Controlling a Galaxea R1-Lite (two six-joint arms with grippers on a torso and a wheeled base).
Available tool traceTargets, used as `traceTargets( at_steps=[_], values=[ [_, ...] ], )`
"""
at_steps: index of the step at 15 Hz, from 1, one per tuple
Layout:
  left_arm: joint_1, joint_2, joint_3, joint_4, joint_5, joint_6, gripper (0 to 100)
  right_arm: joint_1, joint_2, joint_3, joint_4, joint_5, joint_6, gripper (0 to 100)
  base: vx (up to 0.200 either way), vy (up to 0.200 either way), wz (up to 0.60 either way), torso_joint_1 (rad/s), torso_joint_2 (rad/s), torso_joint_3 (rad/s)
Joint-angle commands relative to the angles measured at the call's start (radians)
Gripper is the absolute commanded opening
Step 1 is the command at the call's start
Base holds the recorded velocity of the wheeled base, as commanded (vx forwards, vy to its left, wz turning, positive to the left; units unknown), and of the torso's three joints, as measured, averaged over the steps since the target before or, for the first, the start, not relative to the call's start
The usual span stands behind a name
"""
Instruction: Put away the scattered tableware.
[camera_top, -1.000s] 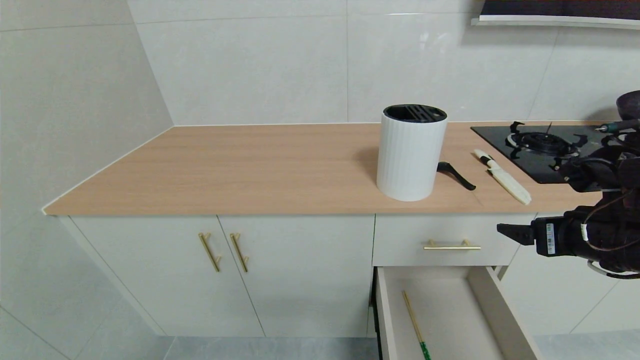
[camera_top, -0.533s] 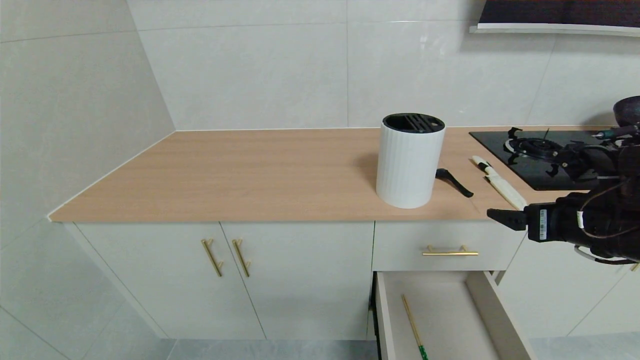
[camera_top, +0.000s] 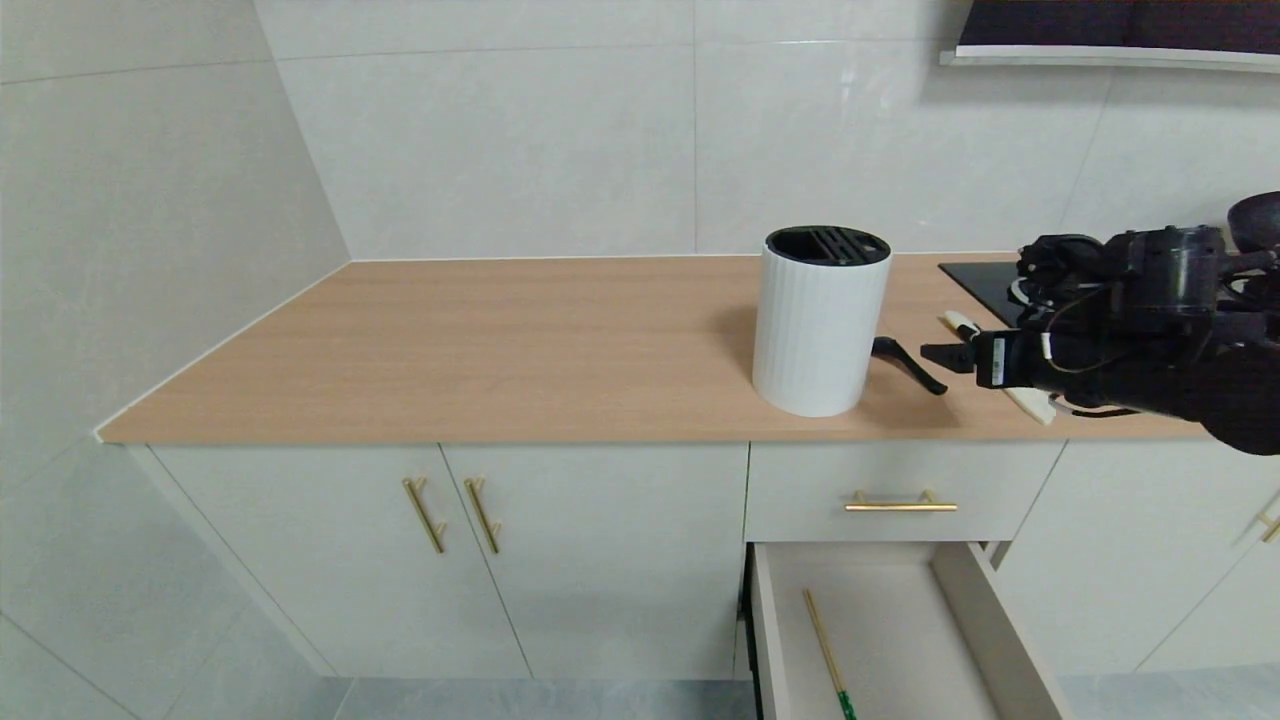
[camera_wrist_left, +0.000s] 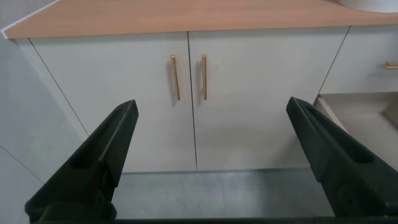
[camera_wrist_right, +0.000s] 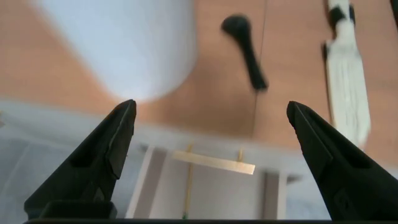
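My right claw (camera_top: 942, 356) hangs empty, spread wide, over the countertop's (camera_top: 500, 340) front edge near the black spoon (camera_wrist_right: 247, 53) and white knife (camera_wrist_right: 346, 74) beside the knife block (camera_top: 820, 320); approach step, next: lower onto one, close.

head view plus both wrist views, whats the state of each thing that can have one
lower drawer: pulled open
upper drawer: shut
cabinet doors: shut
white holder: upright on the counter
knife: lying flat on the counter
black utensil: lying flat beside the holder
chopstick: lying in the lower drawer
right pincer: open, empty
left pincer: open, empty
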Motion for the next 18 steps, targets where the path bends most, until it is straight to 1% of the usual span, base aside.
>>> traceTargets(
  at_steps=[1,5,8,12,15,18],
  values=[
    [-0.001,0.000,0.000,0.000,0.000,0.000,100,-0.046,0.228,-0.183,0.003,0.005,-0.032,100,0.000,0.000,0.00,0.000,0.00,0.000],
    [-0.001,0.000,0.000,0.000,0.000,0.000,100,-0.072,0.326,-0.240,-0.005,0.010,-0.037,100,0.000,0.000,0.00,0.000,0.00,0.000],
    [-0.001,0.000,0.000,0.000,0.000,0.000,100,-0.075,0.355,-0.255,-0.009,0.059,-0.037,100,0.000,0.000,0.00,0.000,0.00,0.000],
    [-0.001,0.000,0.000,0.000,0.000,0.000,100,-0.080,0.407,-0.291,-0.014,0.063,-0.036,100,0.000,0.000,0.00,0.000,0.00,0.000],
    [0.000,0.000,0.000,0.000,0.000,0.000,100,-0.086,0.435,-0.297,-0.066,0.062,-0.032,100,0.000,0.000,0.00,0.000,0.00,0.000],
    [-0.001,0.000,0.000,0.000,0.000,0.000,100,-0.086,0.452,-0.317,-0.074,0.060,-0.026,100,0.000,0.000,0.00,0.000,0.00,0.000]
  ],
)
